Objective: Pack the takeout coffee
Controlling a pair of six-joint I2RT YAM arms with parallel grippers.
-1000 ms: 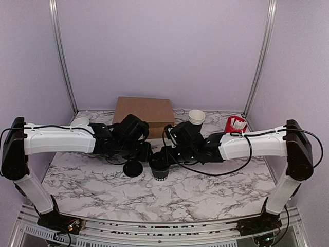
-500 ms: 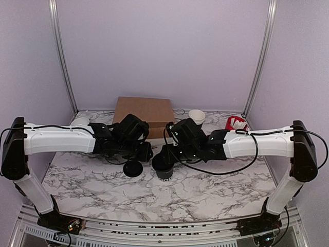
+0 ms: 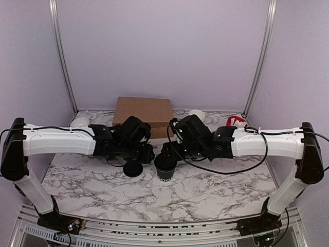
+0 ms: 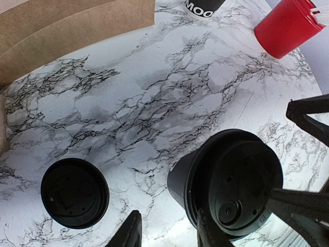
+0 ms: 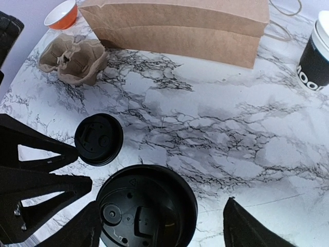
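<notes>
The takeout coffee [image 3: 165,168] is a small black cup with its black lid on, standing upright mid-table. It also fills the lower part of the right wrist view as the lidded cup [image 5: 146,208]. My right gripper [image 5: 162,203] is open and straddles the cup top; its right finger [image 5: 247,226] stands clear of the cup. My left gripper [image 4: 169,234] is open just left of the cup [image 4: 231,185], over bare marble, with its right finger [image 4: 213,231] close to the lid's rim. A second black lid [image 4: 74,193] lies flat on the table to the left.
A brown paper bag [image 3: 144,110] lies at the back centre. A stack of white-rimmed black cups [image 5: 316,56] and a red cylinder [image 4: 288,25] stand back right. A cardboard cup carrier [image 5: 72,59] and an orange bowl [image 5: 60,13] sit back left.
My right gripper's jaws have spread wide around the cup top, and the right wrist has risen slightly over it. The cup stands in about the same place. The left arm has barely moved.
</notes>
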